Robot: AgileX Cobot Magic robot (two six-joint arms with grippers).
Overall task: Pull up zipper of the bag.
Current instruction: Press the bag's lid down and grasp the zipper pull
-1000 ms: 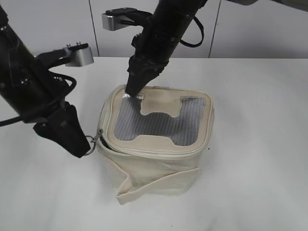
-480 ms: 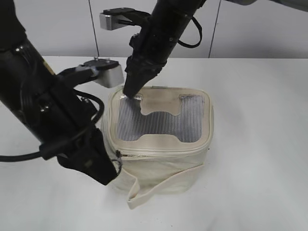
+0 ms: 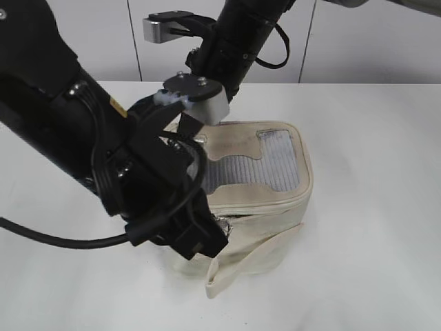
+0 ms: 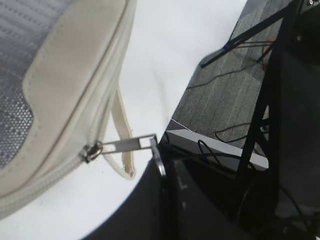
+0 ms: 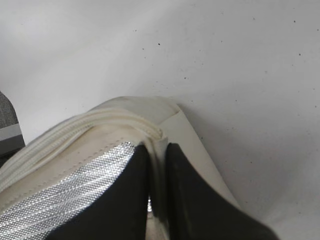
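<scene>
The cream bag (image 3: pixel 275 207) stands on the white table, its grey mesh lid (image 3: pixel 265 169) facing up. My left gripper (image 3: pixel 210 241) is near the middle of the bag's front edge. It is shut on the ring of a silver zipper pull (image 4: pixel 122 145), stretched taut from the slider on the cream zipper track (image 4: pixel 55 175). My right gripper (image 5: pixel 157 160) is shut on a fold of cream fabric at the lid's far corner, beside the mesh (image 5: pixel 70 195). In the exterior view its tips are hidden behind the left wrist camera (image 3: pixel 200 96).
The bag's loose strap (image 3: pixel 248 265) hangs down the front onto the white table (image 3: pixel 372 138). The left wrist view shows the table's edge (image 4: pixel 210 145), with cables and a dark stand on the grey floor beyond it.
My left arm has swept right along the bag's front edge, drawing the zipper pull with it. The bag has shifted and turned a little to the right. The right gripper stays on the lid's far corner.
</scene>
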